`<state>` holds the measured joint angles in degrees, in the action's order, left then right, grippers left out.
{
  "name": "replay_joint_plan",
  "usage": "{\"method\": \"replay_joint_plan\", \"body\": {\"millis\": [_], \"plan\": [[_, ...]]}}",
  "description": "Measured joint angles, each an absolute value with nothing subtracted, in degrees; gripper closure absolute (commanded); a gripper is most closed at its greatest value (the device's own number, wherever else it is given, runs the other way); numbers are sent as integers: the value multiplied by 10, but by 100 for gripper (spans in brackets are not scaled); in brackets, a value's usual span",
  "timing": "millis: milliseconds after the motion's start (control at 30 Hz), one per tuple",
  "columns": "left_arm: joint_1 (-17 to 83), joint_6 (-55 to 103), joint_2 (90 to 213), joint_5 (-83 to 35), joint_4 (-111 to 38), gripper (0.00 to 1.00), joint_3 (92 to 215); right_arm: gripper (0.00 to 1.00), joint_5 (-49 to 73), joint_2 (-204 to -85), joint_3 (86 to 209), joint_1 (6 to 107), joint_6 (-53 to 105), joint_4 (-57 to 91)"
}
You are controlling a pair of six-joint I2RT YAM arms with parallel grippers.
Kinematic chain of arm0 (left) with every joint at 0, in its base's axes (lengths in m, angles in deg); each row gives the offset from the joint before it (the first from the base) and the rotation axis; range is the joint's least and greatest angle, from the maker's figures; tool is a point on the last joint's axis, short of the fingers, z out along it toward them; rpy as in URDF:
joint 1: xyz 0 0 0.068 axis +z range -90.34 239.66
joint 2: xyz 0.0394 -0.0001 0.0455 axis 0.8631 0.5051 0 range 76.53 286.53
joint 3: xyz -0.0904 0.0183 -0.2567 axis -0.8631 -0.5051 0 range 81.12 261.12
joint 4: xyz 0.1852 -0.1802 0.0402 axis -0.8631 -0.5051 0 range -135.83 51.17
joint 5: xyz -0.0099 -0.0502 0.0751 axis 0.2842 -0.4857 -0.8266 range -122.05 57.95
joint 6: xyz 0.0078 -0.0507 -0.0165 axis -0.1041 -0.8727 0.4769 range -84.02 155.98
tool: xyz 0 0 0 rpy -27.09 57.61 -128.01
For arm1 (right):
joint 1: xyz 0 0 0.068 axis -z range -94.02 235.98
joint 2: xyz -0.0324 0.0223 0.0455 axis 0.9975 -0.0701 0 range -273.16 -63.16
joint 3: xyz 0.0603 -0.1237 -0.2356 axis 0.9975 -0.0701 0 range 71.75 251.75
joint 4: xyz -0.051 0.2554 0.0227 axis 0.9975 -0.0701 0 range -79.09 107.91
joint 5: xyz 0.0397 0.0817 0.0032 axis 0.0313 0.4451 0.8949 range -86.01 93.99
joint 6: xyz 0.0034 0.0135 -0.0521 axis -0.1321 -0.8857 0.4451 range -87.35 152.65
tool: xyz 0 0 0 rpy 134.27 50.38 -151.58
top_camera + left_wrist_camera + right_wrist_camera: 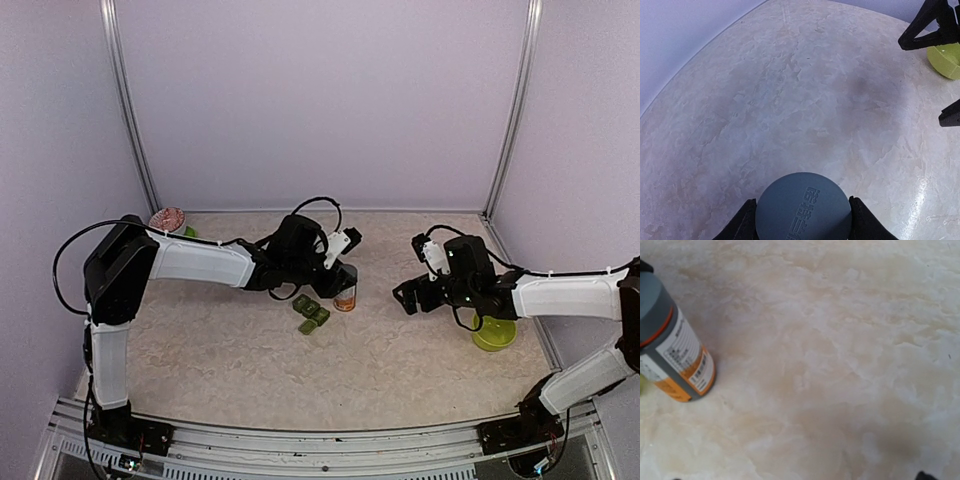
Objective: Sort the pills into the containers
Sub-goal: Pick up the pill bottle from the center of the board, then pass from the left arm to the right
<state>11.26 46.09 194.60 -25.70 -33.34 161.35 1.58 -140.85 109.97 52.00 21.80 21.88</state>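
An orange-labelled pill bottle [345, 296] with a grey cap [803, 209] stands upright in the middle of the table. My left gripper [344, 277] comes down on it from above. In the left wrist view its two black fingers [742, 222] press against both sides of the cap. The containers [312, 312], a dark green strip of joined compartments, lie just left of the bottle with the front lid open. No loose pills show. My right gripper [406, 296] hovers open to the right of the bottle, which appears at the left edge of its wrist view [676, 357].
A lime-green bowl [494, 334] sits under the right arm and shows at the upper right of the left wrist view [946, 59]. A pink ribbed dish [167, 218] and a small green object [190, 231] lie by the back left wall.
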Motion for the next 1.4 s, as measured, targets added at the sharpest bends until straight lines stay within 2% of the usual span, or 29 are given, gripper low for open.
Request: {"method": "replay_joint_plan", "body": {"millis": [467,833,1100,1400], "plan": [[118,455,1933,-185,-332,78,1603,0,130,-1376,1029,520,245,328],[115,417,1814,-102,-261,80,1508,0,334,-1341,975,520,252,495],[103,361,1707,-39,-96,82,1384,0,451,-1344,953,520,188,650],[89,291,1671,17,96,86,1309,1,518,-1363,954,518,120,799]]}}
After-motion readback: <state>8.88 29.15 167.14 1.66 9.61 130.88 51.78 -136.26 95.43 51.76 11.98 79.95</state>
